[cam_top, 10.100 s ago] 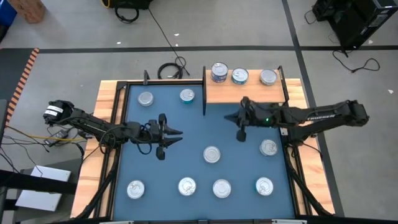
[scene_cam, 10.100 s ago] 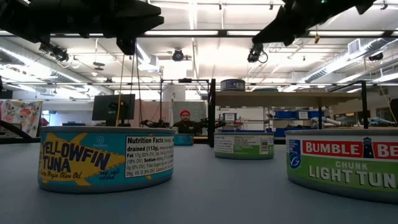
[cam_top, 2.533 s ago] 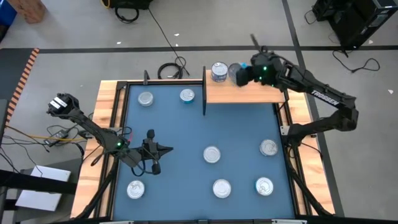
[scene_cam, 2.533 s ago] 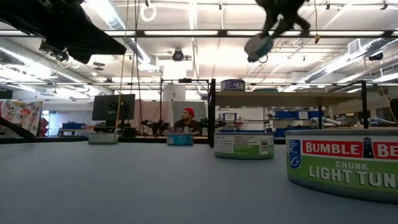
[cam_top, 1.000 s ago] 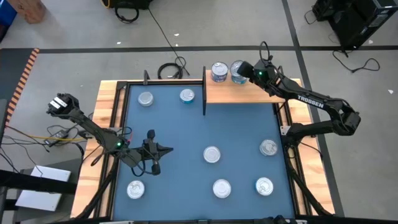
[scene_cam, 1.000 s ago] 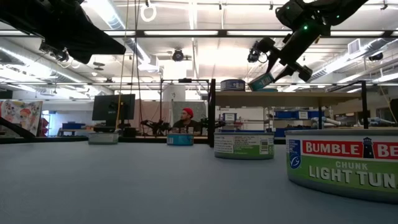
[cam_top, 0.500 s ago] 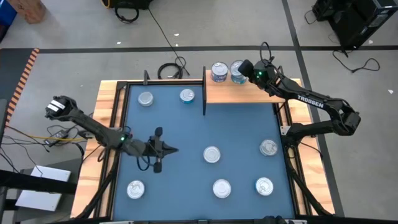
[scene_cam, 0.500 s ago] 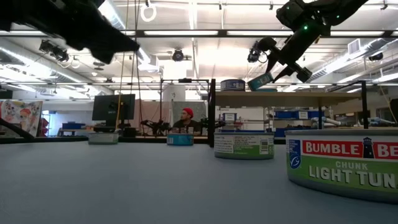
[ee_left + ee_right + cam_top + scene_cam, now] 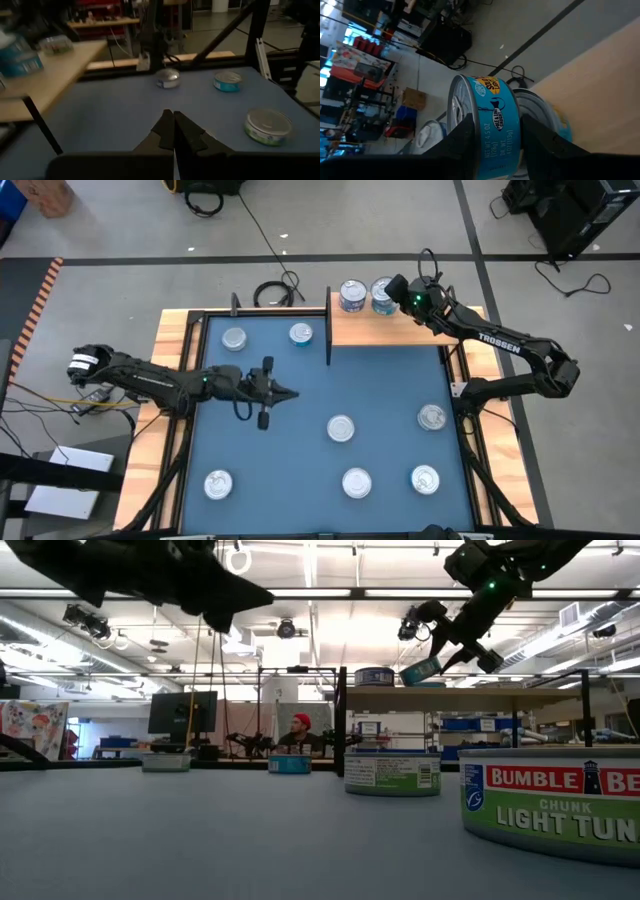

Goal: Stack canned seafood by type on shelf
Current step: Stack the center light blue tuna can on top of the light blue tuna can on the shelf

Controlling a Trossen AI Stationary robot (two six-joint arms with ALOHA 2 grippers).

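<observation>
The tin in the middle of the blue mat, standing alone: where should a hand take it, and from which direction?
Grip the middle tin by its curved side wall, coming straight down from above with fingers on opposite sides. It stands upright, low and round with its flat lid up, and bare mat lies all around it, so the fingers probably have room.

The high view looks straight down from above, taking in the whole blue mat (image 9: 300, 430), both arms and the surrounding floor. The low view sits at mat level, facing across the tins toward the room, with a Bumble Bee tin (image 9: 555, 800) very close to the lens. The left wrist view looks forward over the mat toward the shelf (image 9: 55, 70). The right wrist view sits close against a teal tin (image 9: 487, 125). High and low views share the shelf.
</observation>
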